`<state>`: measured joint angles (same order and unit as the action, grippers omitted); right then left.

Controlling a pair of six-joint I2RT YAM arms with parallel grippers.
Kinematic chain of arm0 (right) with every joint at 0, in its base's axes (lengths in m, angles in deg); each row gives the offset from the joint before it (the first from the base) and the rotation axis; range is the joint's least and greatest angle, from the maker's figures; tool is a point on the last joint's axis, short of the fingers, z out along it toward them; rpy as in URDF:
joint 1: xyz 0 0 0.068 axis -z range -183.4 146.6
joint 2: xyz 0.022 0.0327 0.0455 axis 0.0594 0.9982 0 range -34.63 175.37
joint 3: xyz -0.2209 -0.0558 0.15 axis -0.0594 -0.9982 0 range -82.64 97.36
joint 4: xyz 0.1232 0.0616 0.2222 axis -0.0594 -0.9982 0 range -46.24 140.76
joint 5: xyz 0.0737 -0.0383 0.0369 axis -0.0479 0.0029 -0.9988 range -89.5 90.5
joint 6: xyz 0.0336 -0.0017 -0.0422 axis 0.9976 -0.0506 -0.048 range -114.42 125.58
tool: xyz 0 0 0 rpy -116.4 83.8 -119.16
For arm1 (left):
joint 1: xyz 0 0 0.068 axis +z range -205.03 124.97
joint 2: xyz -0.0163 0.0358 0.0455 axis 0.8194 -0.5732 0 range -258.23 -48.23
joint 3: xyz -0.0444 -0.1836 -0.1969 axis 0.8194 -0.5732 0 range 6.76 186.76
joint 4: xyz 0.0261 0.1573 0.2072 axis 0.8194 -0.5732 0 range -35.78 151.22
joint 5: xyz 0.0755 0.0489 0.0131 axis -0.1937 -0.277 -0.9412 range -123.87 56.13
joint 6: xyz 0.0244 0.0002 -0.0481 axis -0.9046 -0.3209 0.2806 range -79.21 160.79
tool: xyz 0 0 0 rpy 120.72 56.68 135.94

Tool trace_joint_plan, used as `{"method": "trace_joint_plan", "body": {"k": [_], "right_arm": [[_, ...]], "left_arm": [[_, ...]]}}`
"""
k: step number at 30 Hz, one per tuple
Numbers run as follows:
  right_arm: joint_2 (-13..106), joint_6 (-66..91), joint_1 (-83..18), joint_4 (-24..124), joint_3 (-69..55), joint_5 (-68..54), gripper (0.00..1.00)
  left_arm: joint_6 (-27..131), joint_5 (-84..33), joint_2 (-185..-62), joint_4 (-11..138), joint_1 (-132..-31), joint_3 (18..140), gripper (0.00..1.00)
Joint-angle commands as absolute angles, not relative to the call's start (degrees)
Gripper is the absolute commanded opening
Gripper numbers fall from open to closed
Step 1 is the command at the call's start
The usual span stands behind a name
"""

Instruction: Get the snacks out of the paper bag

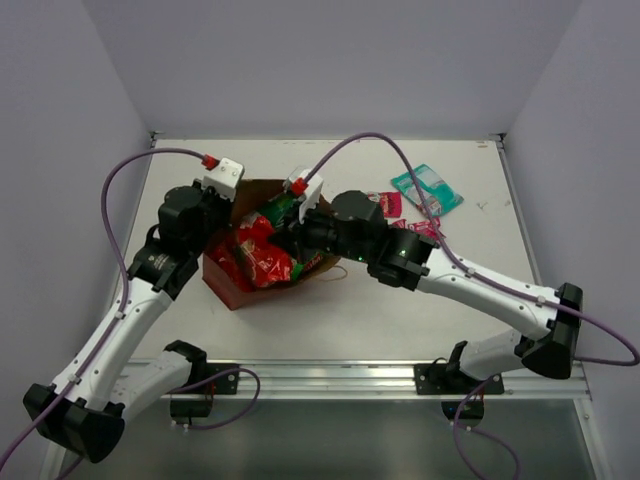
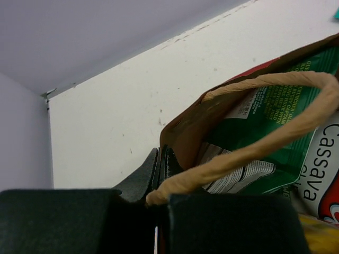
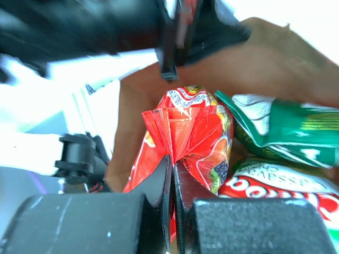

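Note:
The paper bag stands upright on the table, brown mouth facing up, red lower side at the front left. My left gripper is shut on the bag's brown rim, beside the string handle. My right gripper reaches into the mouth, shut on the crimped end of a red packet. Beside it inside lie a green packet and a green chip bag with a red logo.
Out on the table to the right of the bag lie a teal packet and small pink packets. The right arm's forearm stretches across the table's right half. Walls close off the back and sides.

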<state>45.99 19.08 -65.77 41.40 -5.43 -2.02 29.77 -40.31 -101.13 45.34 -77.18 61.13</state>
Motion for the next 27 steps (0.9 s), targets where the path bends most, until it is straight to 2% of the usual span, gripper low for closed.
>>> {"method": "trace_joint_plan", "body": {"k": [1, 8, 14, 22, 27], "right_arm": [[37.10, 16.57, -62.39, 45.76, 1.29, -4.33, 0.00], [30.41, 15.60, -51.76, 38.29, 4.54, 1.63, 0.00], [28.38, 17.62, -39.63, 36.79, -2.99, 5.69, 0.00], [38.04, 21.66, -35.92, 42.75, -12.85, 0.76, 0.00], [46.92, 24.92, -35.84, 44.43, -15.67, 1.90, 0.00]], "left_arm": [[30.95, -52.21, -101.66, 52.43, -76.91, 64.67, 0.00], [28.85, -55.14, -104.30, 55.06, -75.68, 66.61, 0.00], [26.74, -54.17, -107.81, 57.26, -75.07, 69.33, 0.00], [23.22, -57.07, -108.52, 59.20, -74.10, 70.22, 0.00], [22.86, -50.85, -107.38, 59.29, -73.92, 69.69, 0.00]]}}
